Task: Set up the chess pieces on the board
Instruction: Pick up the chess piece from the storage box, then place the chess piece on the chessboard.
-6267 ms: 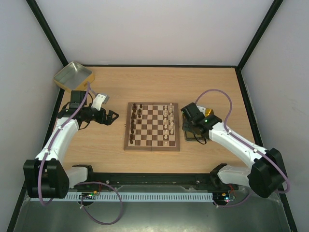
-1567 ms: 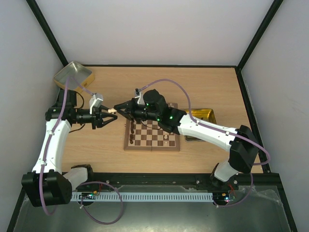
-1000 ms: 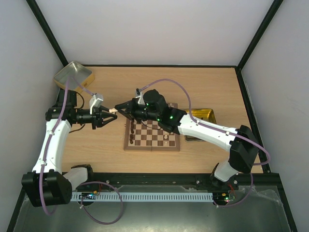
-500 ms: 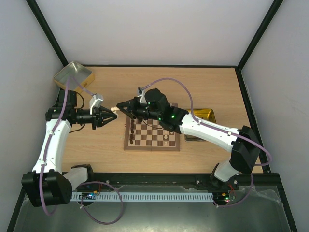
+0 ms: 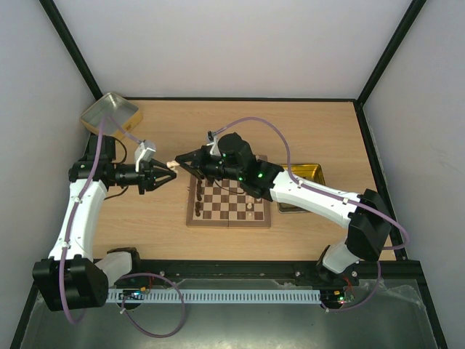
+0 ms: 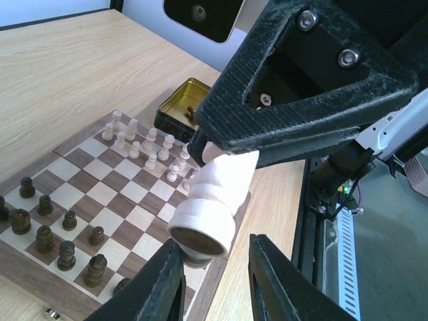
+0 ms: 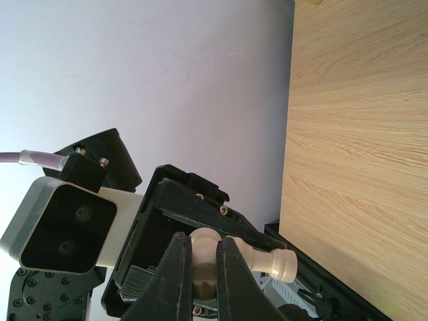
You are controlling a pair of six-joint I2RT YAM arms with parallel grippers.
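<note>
Pale walls box in our light wooden table [image 5: 312,127], chessboard [image 5: 231,212] at its middle. Just left of the chessboard's far-left corner we see the right gripper [image 7: 200,249] clamped on a cream piece [image 6: 212,190]; the left gripper [image 6: 215,257] has its jaws apart at that piece's base.

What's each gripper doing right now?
Left gripper: open, jaws either side of the base of the pale chess piece.
Right gripper: closed, holding the pale chess piece by its top.
</note>
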